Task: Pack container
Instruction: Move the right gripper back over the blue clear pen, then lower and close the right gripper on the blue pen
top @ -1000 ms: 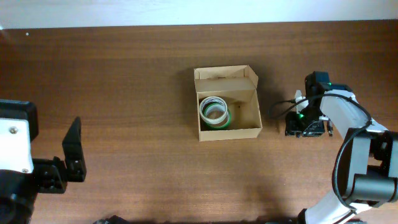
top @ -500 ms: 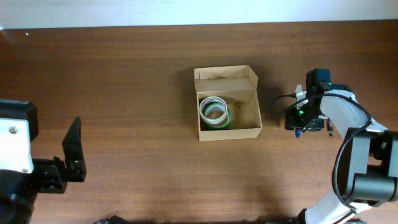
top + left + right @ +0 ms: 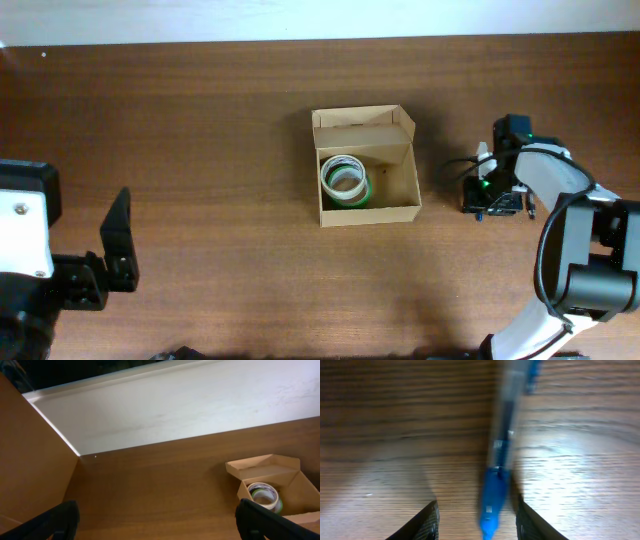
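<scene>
The container [image 3: 370, 212] is a small tan cardboard box standing open at the table's middle, its flap lid folded back. Tape rolls [image 3: 345, 180], white and green, lie in its left half; they also show in the left wrist view [image 3: 264, 496]. My right gripper [image 3: 490, 200] is to the right of the box, low over the table. In the right wrist view it [image 3: 476, 522] is open, with a blue pen [image 3: 496, 485] lying on the wood between its fingers, untouched. My left gripper [image 3: 157, 522] is wide open and empty at the far left [image 3: 115, 250].
A white wall runs along the table's far edge [image 3: 165, 407]. The bare brown tabletop [image 3: 220, 150] stretches between the left gripper and the box. The right arm's base [image 3: 433, 357] stands at the front right.
My right gripper has shifted slightly over the pen, staying to the right of the box. The left arm, the box and the tape rolls have not moved.
</scene>
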You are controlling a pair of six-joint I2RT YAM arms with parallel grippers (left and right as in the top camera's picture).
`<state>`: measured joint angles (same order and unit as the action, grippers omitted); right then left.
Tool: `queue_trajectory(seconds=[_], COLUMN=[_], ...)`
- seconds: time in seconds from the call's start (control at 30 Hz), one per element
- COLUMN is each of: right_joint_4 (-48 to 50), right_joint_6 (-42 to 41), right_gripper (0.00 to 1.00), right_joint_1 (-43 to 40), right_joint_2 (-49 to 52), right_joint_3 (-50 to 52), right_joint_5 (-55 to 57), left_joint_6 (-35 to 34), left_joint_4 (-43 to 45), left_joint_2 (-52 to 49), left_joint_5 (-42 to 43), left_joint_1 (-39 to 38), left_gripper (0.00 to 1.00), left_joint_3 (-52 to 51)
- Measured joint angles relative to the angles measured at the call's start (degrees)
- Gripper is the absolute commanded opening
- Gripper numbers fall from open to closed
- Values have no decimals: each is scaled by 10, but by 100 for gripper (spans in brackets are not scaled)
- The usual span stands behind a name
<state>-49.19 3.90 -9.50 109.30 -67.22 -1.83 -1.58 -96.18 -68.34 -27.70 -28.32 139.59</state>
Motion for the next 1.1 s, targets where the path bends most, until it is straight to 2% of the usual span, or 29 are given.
queue_trajectory(seconds=[0.33, 0.93, 1.1], right_joint_4=[6, 29, 35], right_joint_6=[0, 2, 12], right_gripper=[47, 47, 38], right_joint_1=[-60, -16, -16], right_joint_2=[0, 0, 0], right_joint_3=[0, 0, 0], right_joint_5=[-3, -4, -3], left_joint_6=[0, 0, 0], left_joint_4=[10, 21, 21], left_joint_2=[0, 0, 0], left_joint_5=[0, 0, 0], left_joint_1=[0, 0, 0], left_gripper=[99, 99, 99], left_joint_3=[0, 0, 0])
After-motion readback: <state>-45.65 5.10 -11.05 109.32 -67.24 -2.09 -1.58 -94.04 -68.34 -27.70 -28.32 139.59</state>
